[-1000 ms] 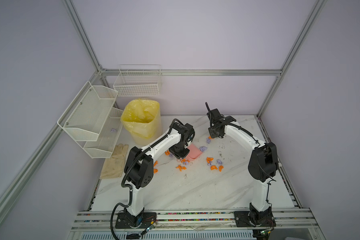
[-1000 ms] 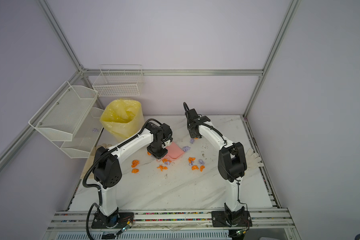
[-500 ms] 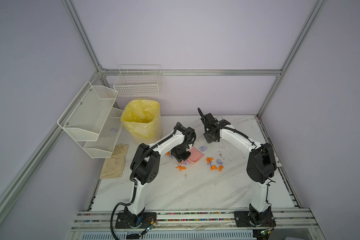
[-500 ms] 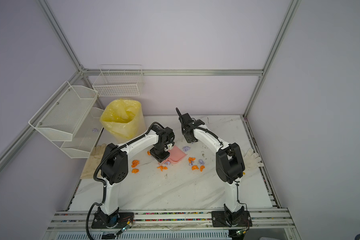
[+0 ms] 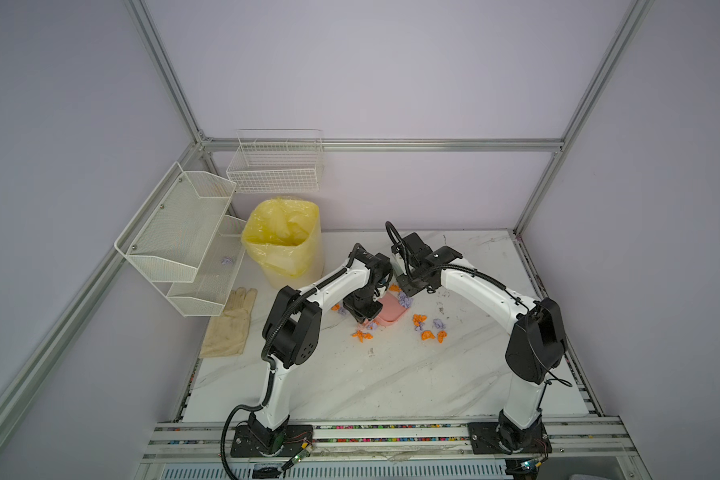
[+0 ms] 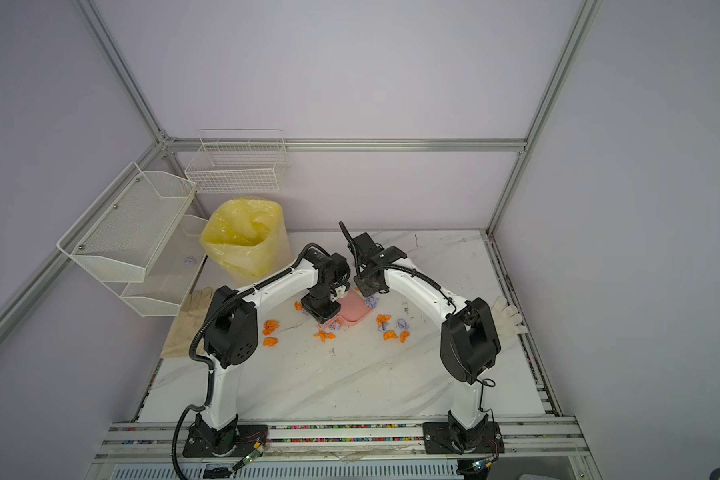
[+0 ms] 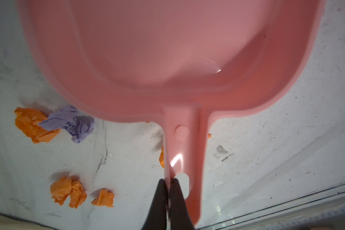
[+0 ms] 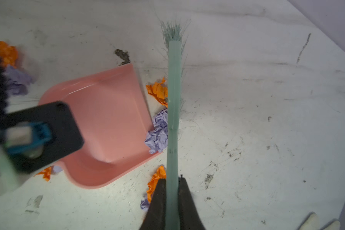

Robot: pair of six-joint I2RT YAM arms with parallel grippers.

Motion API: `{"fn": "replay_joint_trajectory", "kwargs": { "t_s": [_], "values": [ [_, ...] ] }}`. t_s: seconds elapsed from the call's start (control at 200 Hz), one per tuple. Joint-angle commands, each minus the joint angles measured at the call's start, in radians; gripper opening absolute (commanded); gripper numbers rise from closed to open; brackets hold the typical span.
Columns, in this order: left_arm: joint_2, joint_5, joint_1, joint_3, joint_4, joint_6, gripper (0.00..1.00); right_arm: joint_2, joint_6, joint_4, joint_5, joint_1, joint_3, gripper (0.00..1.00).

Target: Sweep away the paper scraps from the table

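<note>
Marble-patterned surface (image 5: 391, 382) in a lilac-walled booth.
- Paper scraps (image 5: 426, 335): orange and lilac wads scattered mid-surface around the pink dustpan (image 5: 391, 313). One lilac wad sits at the pan's lip, against the teal brush (image 8: 172, 119).
- Left fingers (image 7: 159, 199): pinching the dustpan handle's edge.
- Right fingers (image 8: 157, 199): clamped on the brush handle.
- Surroundings: yellow-lined bin (image 5: 283, 241), wire racks (image 5: 175, 232), and a beige glove (image 5: 229, 328) at the left edge.
</note>
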Motion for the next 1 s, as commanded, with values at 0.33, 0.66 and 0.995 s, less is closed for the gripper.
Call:
{"fn": "replay_joint_trajectory", "kwargs": {
  "t_s": [0.33, 0.66, 0.995],
  "values": [
    [0.011, -0.017, 0.002, 0.109, -0.014, 0.022, 0.0, -0.182, 0.16, 0.045, -0.257, -0.064, -0.006, 0.0],
    [0.011, -0.03, 0.002, 0.111, -0.016, 0.019, 0.0, -0.193, 0.286, -0.076, 0.023, -0.164, -0.03, 0.0],
    [-0.009, -0.018, 0.0, 0.108, -0.015, 0.023, 0.0, -0.258, 0.321, -0.172, 0.071, -0.164, -0.17, 0.0]
  ]
}}
